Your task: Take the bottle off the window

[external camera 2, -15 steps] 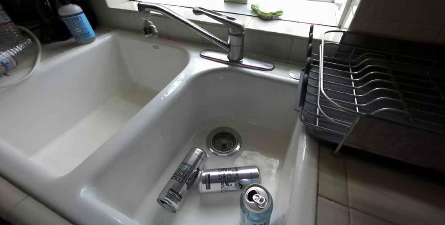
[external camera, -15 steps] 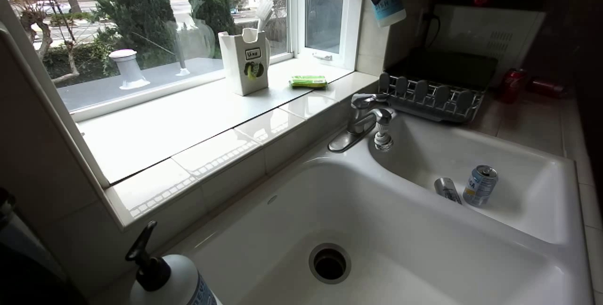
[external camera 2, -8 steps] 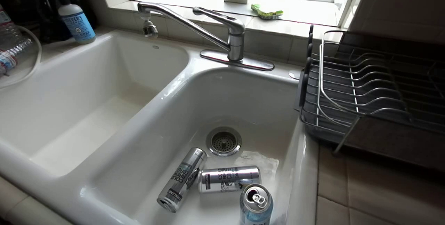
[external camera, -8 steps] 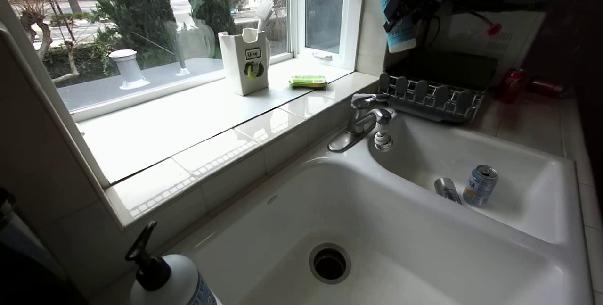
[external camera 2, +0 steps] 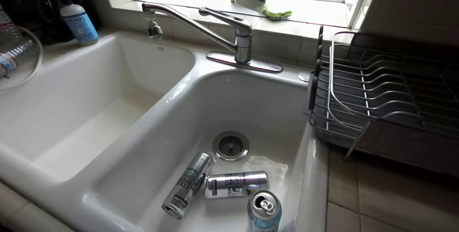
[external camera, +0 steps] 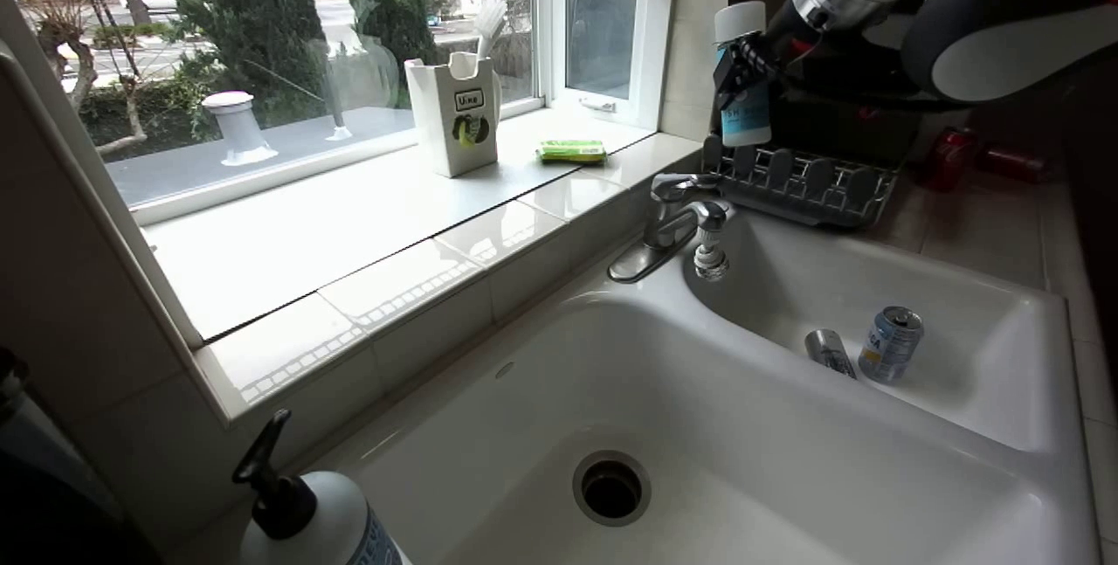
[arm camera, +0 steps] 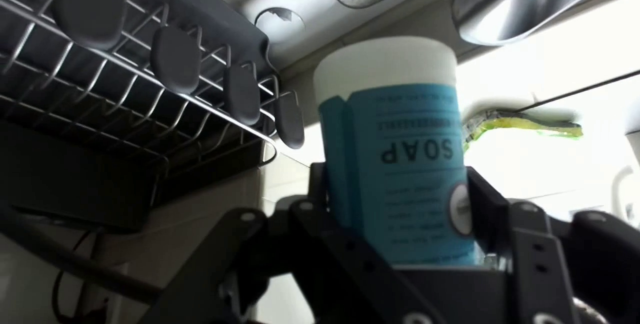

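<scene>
The bottle has a teal-blue label, white ends and a dark nozzle on top. My gripper is shut round its middle and holds it about upright in the air, above the near corner of the dish rack and beside the faucet. In the wrist view the bottle sits between both fingers, its label upside down. In an exterior view only its pale lower end shows, in front of a white jug; the rest is cut off. The window has a white frame and a long pale sill.
A white jug and a green packet stand on the sill. The faucet rises between sill and sink. The dish rack is beside the sink. Several cans lie in one basin. A pump dispenser stands at the near corner.
The held bottle has come down from the top of an exterior view and gone from tilted to nearly upright. The arm now shows more. The bottle's lower end has come into the other exterior view.
</scene>
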Motion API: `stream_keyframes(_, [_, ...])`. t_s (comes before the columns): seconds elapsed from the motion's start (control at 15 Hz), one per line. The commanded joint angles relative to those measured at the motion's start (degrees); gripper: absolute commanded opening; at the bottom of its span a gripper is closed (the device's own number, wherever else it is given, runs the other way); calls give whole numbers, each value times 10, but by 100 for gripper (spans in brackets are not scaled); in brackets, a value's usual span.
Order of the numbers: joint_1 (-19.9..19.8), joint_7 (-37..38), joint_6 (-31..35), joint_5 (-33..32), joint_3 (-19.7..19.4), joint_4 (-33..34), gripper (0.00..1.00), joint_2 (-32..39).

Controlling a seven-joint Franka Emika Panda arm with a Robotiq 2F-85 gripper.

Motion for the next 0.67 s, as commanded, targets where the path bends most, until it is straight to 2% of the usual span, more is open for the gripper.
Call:
stream_keyframes(0.0, [-25,116,7,-61,23,-30,40,-6])
stream_keyframes(0.13, [-29,160,2,-78,28,-33,40,-2])
stream_keyframes(0.2, [3,109,-3,-56,-1,-20,65,3])
stream_keyframes(0.6, [-1,138,-3,-66,1,-25,65,4])
